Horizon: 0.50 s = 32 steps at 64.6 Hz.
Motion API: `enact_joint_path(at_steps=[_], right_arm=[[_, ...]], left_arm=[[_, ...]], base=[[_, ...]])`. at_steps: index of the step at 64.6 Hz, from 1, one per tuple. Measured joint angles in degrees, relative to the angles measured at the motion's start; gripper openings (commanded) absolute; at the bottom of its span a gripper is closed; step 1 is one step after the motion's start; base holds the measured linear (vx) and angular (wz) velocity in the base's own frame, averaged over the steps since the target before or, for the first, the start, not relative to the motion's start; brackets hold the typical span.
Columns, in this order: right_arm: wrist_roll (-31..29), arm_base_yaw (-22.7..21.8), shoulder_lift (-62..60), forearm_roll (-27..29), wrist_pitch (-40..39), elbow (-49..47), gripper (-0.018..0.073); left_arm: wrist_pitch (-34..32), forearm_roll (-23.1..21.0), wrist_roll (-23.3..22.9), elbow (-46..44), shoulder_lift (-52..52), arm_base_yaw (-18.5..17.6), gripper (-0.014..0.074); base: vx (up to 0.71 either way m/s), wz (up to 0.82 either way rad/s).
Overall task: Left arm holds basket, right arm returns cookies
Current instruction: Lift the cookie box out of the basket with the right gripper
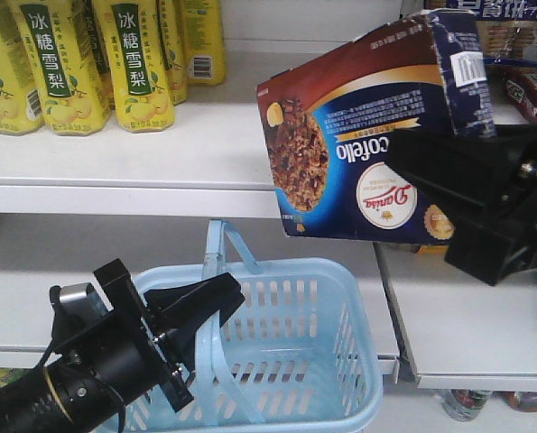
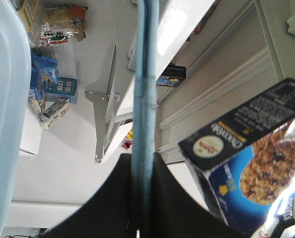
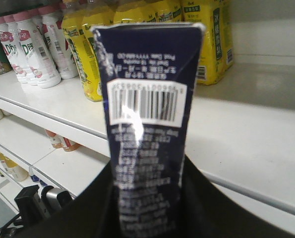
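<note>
One job is under way, shared by both arms. At far left, the yellow plastic drink bottles [image 1: 87, 63] stand in a row on the white upper shelf board [image 1: 160, 153], apart from the action.

Below them, the left arm [image 1: 97, 361], black and cylindrical with a brass-coloured ring, reaches in from the lower corner. Its flat-fingered left gripper [image 1: 216, 302] is clamped on one hoop handle [image 1: 223, 244] of the light blue slotted plastic shopping basket [image 1: 358, 361]. The left wrist view shows the handle pinched between the two black fingers.

The basket hangs in front of the lower shelf. What shows of its inside holds no goods, though the arm hides the near left corner.

Up and to the right, the dark navy rectangular cookie carton [image 1: 358, 153] is in the air, tilted, above the basket and in front of the shelf edge, touching no board. The bulky all-black right gripper [image 1: 412, 158] grips its right end. The right wrist view shows the barcode face standing between the blocky fingers.

By my reading, the holding half is done and the carton is out of the basket. What remains is carrying it onto a shelf, setting it down and letting go.
</note>
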Motion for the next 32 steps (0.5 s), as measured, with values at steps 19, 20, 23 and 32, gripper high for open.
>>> enact_joint_path(at_steps=[19,20,23,32], right_arm=[[1.40,-9.09,3.14,-1.64,-6.80,0.00,-0.0004],[1.48,-9.75,3.27,-1.76,-7.11,0.00,-0.0004],[1.62,-12.33,3.88,-1.78,-8.37,0.00,-0.0004],[1.73,-17.75,6.41,-1.85,-12.66,0.00,-0.0004]], left_arm=[[0.00,0.00,0.00,0.00,0.00,0.00,0.0000],[0.00,0.00,0.00,0.00,0.00,0.00,0.0000],[0.00,0.00,0.00,0.00,0.00,0.00,0.0000],[0.00,0.00,0.00,0.00,0.00,0.00,0.0000]], base=[[0.00,0.00],[0.00,0.00],[0.00,0.00],[0.00,0.00]])
